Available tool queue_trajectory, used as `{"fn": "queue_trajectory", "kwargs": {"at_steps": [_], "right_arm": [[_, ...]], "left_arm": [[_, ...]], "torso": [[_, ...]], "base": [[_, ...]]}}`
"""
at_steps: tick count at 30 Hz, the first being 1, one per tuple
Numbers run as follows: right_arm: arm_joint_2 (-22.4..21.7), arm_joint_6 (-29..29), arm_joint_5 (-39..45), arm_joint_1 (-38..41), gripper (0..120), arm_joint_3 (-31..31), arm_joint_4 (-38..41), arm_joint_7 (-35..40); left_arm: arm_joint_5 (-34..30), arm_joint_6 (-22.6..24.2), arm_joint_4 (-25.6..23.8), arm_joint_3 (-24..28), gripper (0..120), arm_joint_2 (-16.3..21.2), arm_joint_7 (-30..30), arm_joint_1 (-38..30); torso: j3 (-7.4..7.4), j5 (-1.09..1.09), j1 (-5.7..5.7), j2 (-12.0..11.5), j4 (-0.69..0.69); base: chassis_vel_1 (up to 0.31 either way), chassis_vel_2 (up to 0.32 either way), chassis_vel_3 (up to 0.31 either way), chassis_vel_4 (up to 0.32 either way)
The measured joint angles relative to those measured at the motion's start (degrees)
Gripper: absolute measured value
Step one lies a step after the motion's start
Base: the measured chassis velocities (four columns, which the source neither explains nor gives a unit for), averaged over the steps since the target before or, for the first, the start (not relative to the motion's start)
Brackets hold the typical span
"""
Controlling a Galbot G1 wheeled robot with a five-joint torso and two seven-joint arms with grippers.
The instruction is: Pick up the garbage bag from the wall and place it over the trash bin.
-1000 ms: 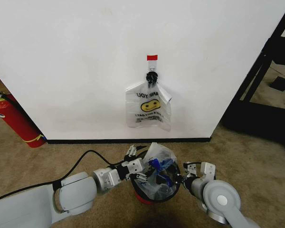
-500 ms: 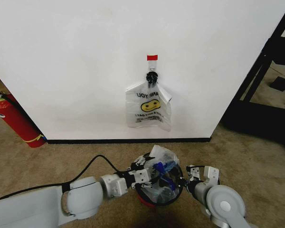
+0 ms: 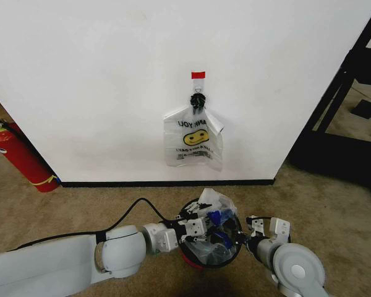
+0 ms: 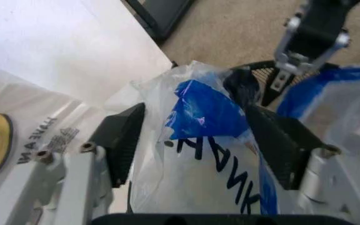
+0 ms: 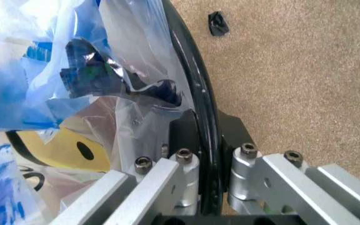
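Observation:
The garbage bag (image 3: 213, 230), thin clear plastic with blue print, sits bunched in the mouth of the trash bin (image 3: 205, 262), a round black bin with a red base on the carpet below the wall (image 3: 99, 80). My left gripper (image 3: 195, 227) is at the bin's left rim. In the left wrist view its fingers (image 4: 121, 140) stand wide apart, open, with the bag (image 4: 198, 159) bulging between them. My right gripper (image 3: 243, 238) is at the right rim. Its jaws (image 5: 208, 136) straddle the black rim (image 5: 196, 93), shut on the bag's film (image 5: 139, 117) there.
A second smiley bag (image 3: 193, 141) hangs on the wall from a black knot under a red tag. A red fire extinguisher (image 3: 21, 158) leans at the left. A black rack (image 3: 349, 86) stands at the right. A small black scrap (image 5: 217, 22) lies on the carpet.
My left arm has reached farther right, carrying its gripper over the bin's rim. The bag has sunk lower into the bin. The right gripper has shifted slightly to the right together with the bin.

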Motion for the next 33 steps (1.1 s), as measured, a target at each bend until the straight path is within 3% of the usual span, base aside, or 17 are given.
{"fn": "queue_trajectory", "kwargs": {"at_steps": [4,8,17,22,30,33], "right_arm": [[0.25,0.0,-0.5,-0.24,1,-0.07,-0.37,-0.07],[0.35,0.0,-0.53,-0.19,1,-0.25,-0.54,-0.11],[0.32,0.0,-0.5,0.74,1,-1.2,-1.55,-0.14],[0.23,0.01,-0.53,0.85,1,-1.42,-1.79,-0.31],[0.07,0.01,-5.49,0.63,1,-2.63,-1.91,-4.04],[-0.03,0.01,-6.99,0.14,1,-3.22,-1.42,-6.12]], "left_arm": [[-0.3,-0.64,1.13,-0.04,46,-1.66,-0.77,-0.03],[-0.34,-0.9,1.64,-0.11,36,-1.67,-0.99,0.03],[-2.31,-1.47,2.76,-0.74,0,-2.02,-1.71,0.35],[-6.39,-0.53,2.42,-1.69,0,-2.63,-3.31,0.42],[-25.84,7.23,2.04,-4.68,0,-6.07,-12.96,-1.21],[-40.5,12.89,4.35,-8.53,0,-8.86,-19.26,-1.52]], "torso": [[0.0,0.0,0.0,0.0,-0.02],[0.0,0.0,0.0,0.0,-0.01],[0.0,0.0,0.0,0.01,-0.01],[0.0,-0.01,0.0,0.01,-0.01],[0.0,0.0,0.0,0.01,-0.01],[0.0,-0.01,0.0,0.01,-0.02]], "base": [[0.0,0.0,0.0,0.0],[0.0,0.0,0.0,0.0],[0.0,0.0,0.0,0.0],[0.0,0.0,0.0,0.0],[0.0,0.0,0.0,0.0],[0.0,0.0,0.0,0.0]]}}
